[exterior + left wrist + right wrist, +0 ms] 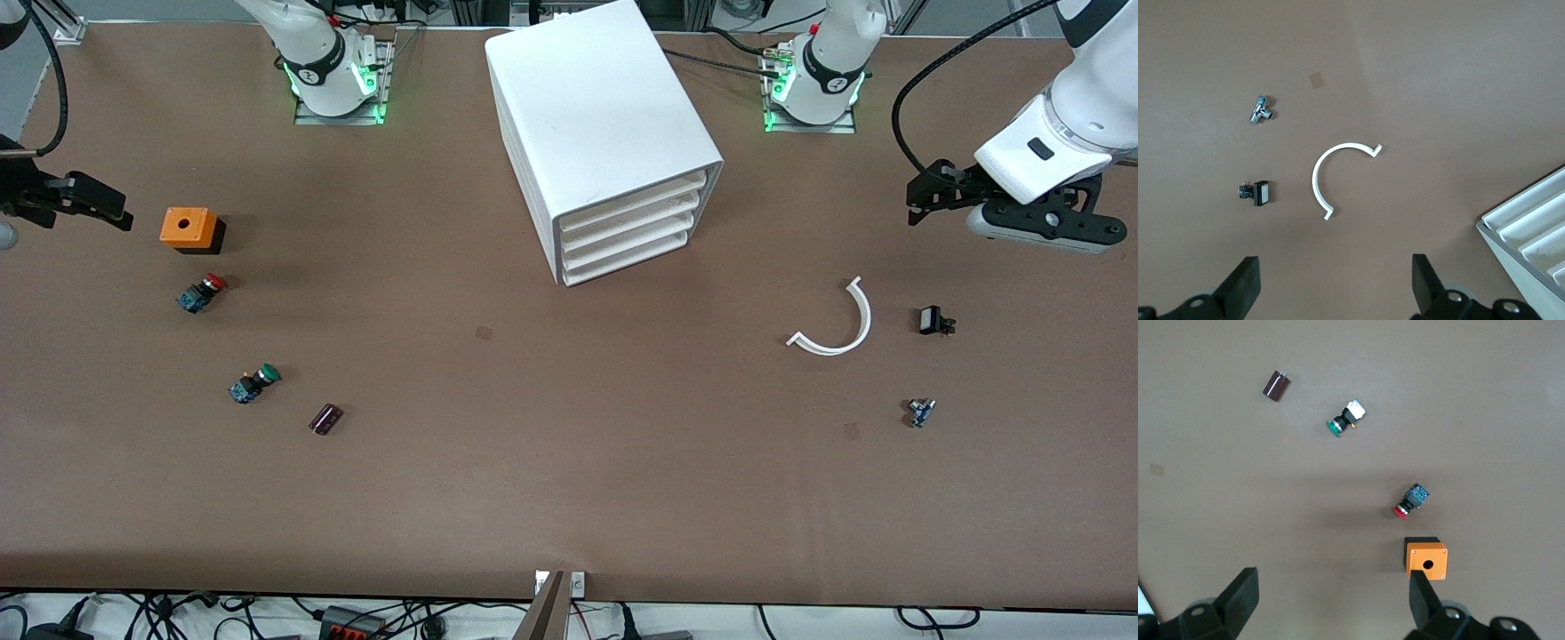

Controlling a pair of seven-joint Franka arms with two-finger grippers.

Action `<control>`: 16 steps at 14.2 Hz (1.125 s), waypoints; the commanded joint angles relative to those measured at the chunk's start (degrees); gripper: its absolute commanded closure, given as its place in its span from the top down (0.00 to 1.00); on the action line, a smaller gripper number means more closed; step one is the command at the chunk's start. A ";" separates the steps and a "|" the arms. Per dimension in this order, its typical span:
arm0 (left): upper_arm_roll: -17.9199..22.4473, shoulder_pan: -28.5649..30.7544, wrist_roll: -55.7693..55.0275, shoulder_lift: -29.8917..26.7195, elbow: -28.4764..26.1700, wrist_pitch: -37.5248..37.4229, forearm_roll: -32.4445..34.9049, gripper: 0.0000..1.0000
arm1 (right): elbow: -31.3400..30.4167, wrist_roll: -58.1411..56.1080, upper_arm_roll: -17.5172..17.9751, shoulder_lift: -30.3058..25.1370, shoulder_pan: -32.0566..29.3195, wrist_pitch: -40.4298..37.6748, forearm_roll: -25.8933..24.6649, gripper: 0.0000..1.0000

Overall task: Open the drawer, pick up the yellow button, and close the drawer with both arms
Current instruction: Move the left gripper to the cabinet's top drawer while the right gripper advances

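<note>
The white cabinet [605, 124] stands at the middle of the table, between the two arm bases. Its four drawers face the front camera, angled toward the left arm's end. The highest drawer [636, 197] is shut, like the three below it. A corner of the cabinet shows in the left wrist view [1531, 230]. The yellow-orange button is out of view. My left gripper [920, 194] [1335, 283] is open and empty, up over the table at the left arm's end. My right gripper [98, 204] [1331, 597] is open and empty, over the right arm's end, beside an orange box.
At the right arm's end lie an orange box [188, 228] [1426, 558], a red-capped button [203, 292] [1408, 503], a green-capped button [254, 383] [1345, 418] and a dark cylinder [325, 419]. At the left arm's end lie a white curved strip [840, 322] [1331, 173], a black part [933, 321] and a metal fitting [921, 412].
</note>
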 commanded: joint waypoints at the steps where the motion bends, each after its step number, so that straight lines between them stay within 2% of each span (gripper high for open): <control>1: 0.16 -0.17 0.90 0.47 1.30 -1.16 -0.69 1.00 | -0.90 -0.84 -0.05 -1.23 0.05 -0.08 0.18 1.00; 8: 0.16 -0.17 0.90 0.47 1.30 -1.07 -0.69 1.00 | -0.81 -0.84 -0.05 -1.06 0.84 0.36 0.44 1.00; 12: 0.16 -0.25 0.90 0.64 1.30 -2.90 -0.87 1.00 | -0.64 -0.58 0.04 0.96 3.03 1.58 3.60 1.00; 14: 0.16 -0.34 0.81 0.99 1.30 -5.18 -3.05 1.00 | -0.64 -0.32 0.04 2.36 5.13 2.99 3.87 1.00; 16: 0.25 -0.17 0.90 2.30 1.30 -10.45 -8.66 1.00 | -0.55 0.12 0.04 2.81 8.21 3.26 3.87 1.00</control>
